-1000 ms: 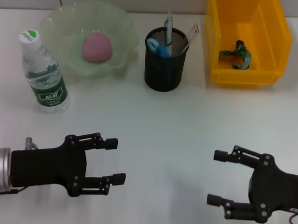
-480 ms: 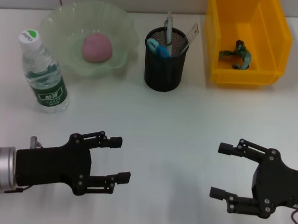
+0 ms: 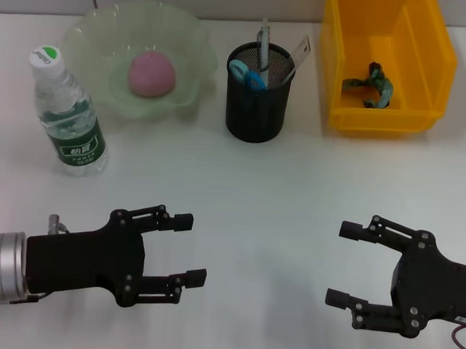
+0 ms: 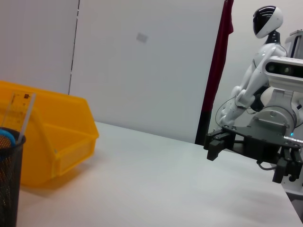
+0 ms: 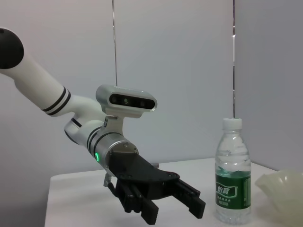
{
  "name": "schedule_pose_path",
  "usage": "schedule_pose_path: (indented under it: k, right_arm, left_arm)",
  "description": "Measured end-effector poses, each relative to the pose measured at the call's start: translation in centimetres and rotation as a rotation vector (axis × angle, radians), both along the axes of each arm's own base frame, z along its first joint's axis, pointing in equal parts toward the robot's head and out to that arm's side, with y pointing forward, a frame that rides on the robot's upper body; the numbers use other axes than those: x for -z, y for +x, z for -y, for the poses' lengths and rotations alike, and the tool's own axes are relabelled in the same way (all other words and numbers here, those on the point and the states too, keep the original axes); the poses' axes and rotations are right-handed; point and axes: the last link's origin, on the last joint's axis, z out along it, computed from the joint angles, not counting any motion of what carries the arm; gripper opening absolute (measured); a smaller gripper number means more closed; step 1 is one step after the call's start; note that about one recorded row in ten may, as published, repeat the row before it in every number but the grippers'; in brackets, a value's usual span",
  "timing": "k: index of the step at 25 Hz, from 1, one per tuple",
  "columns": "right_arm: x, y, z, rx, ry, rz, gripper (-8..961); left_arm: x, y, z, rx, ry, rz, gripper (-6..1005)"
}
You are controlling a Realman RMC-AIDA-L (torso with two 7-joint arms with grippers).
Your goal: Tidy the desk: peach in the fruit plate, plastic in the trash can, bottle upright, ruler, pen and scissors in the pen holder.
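A pink peach (image 3: pixel 151 73) lies in the pale green fruit plate (image 3: pixel 92 34) at the back left. The water bottle (image 3: pixel 67 115) stands upright left of the plate, also visible in the right wrist view (image 5: pixel 232 172). The black mesh pen holder (image 3: pixel 256 105) holds a pen (image 3: pixel 264 45), a clear ruler (image 3: pixel 302 51) and blue-handled scissors (image 3: pixel 248 72). Crumpled green plastic (image 3: pixel 371 85) lies inside the yellow trash can (image 3: pixel 332 70). My left gripper (image 3: pixel 188 249) hovers open at the front left. My right gripper (image 3: pixel 339 263) hovers open at the front right. Both are empty.
White desk surface (image 3: pixel 240 190) spreads between the grippers and the row of objects at the back. The left wrist view shows the yellow bin (image 4: pixel 57 137), the pen holder's edge (image 4: pixel 9 184) and my right gripper (image 4: pixel 222 142) farther off.
Both grippers have drifted slightly. Their fingers stay open. Nothing on the desk has moved.
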Motion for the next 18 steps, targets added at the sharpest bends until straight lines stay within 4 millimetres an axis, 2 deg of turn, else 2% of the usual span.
schedule_pose_path:
  k: [18]
  right_arm:
    - [0.24,0.09,-0.18,0.011,0.005,0.009,824]
  left_arm:
    - [0.17,0.13,0.07,0.006,0.014,0.009,802]
